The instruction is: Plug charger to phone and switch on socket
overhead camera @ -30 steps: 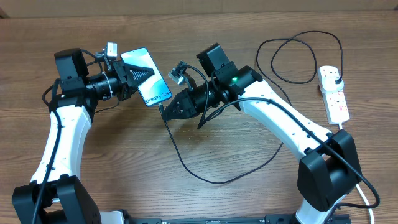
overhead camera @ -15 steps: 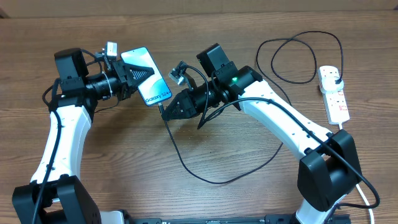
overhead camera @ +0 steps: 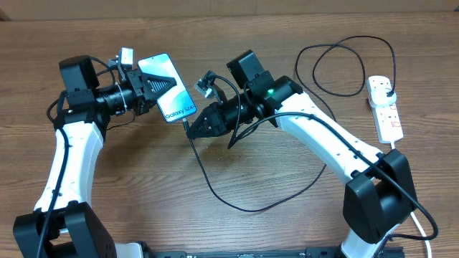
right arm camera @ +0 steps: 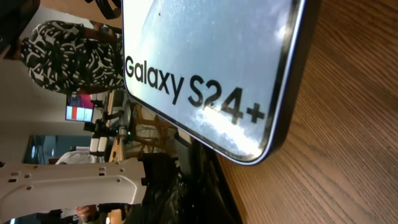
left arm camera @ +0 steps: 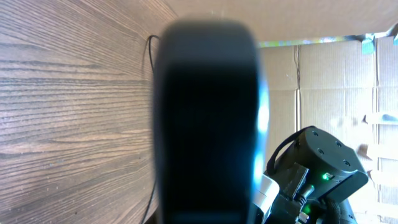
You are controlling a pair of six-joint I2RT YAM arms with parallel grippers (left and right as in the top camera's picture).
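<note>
My left gripper (overhead camera: 158, 84) is shut on the phone (overhead camera: 171, 92) and holds it tilted above the table, its light blue "Galaxy S24+" screen facing up. In the left wrist view the phone's dark back (left arm camera: 205, 124) fills the middle. In the right wrist view its screen (right arm camera: 205, 56) is very close. My right gripper (overhead camera: 192, 129) is shut on the connector end of the black charger cable (overhead camera: 237, 206), right at the phone's lower edge. The cable loops over the table to a black plug (overhead camera: 387, 87) on the white socket (overhead camera: 387, 115) at far right.
The cable makes a wide loop in front of the right arm and a second loop (overhead camera: 344, 66) at the back right beside the socket. The socket's thick white cord (overhead camera: 419, 228) runs off at the lower right. The tabletop (overhead camera: 143, 201) is brown wood.
The left gripper and the phone have shifted slightly to the left. The right gripper and the cable have not visibly moved.
</note>
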